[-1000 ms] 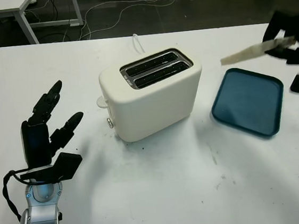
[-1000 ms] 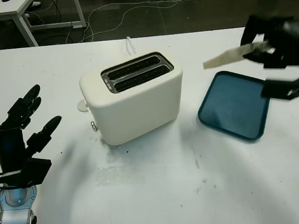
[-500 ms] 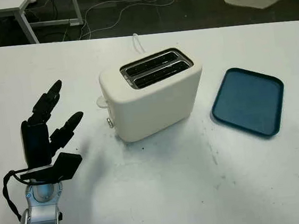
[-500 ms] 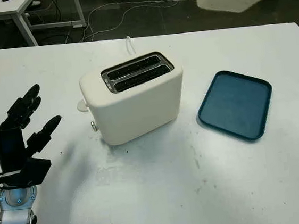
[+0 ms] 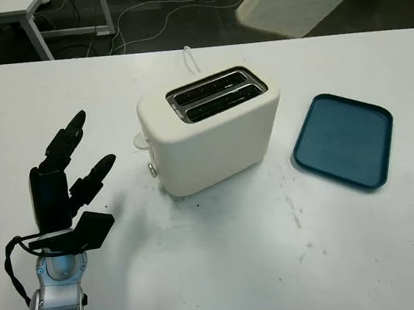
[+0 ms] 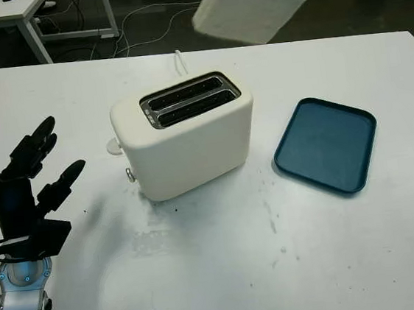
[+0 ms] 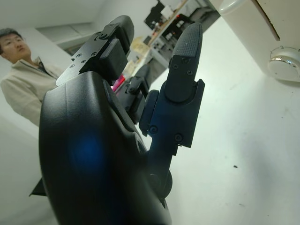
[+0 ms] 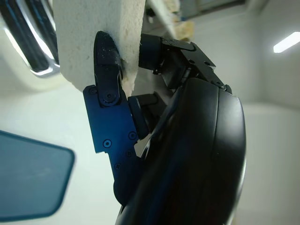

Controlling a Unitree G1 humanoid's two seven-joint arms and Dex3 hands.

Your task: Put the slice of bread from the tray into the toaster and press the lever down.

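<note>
Your right robot hand [image 8: 140, 93] pinches the bread [image 5: 294, 1] high above the toaster [image 5: 212, 128], beyond its slots. The tray [image 5: 344, 140] lies bare. Insertion and pressing the lever remain. Your left robot hand [image 5: 65, 181] hovers open over the surface [image 5: 240, 255].

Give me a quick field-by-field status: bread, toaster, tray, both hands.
bread: slice of bread held in the air, up and behind the toaster
toaster: cream toaster at mid-table, both slots empty
tray: blue tray to the toaster's right, nothing on it
right hand: right hand shut on the slice of bread, raised off the table
left hand: left hand open, at the table's near left, holding nothing
</note>
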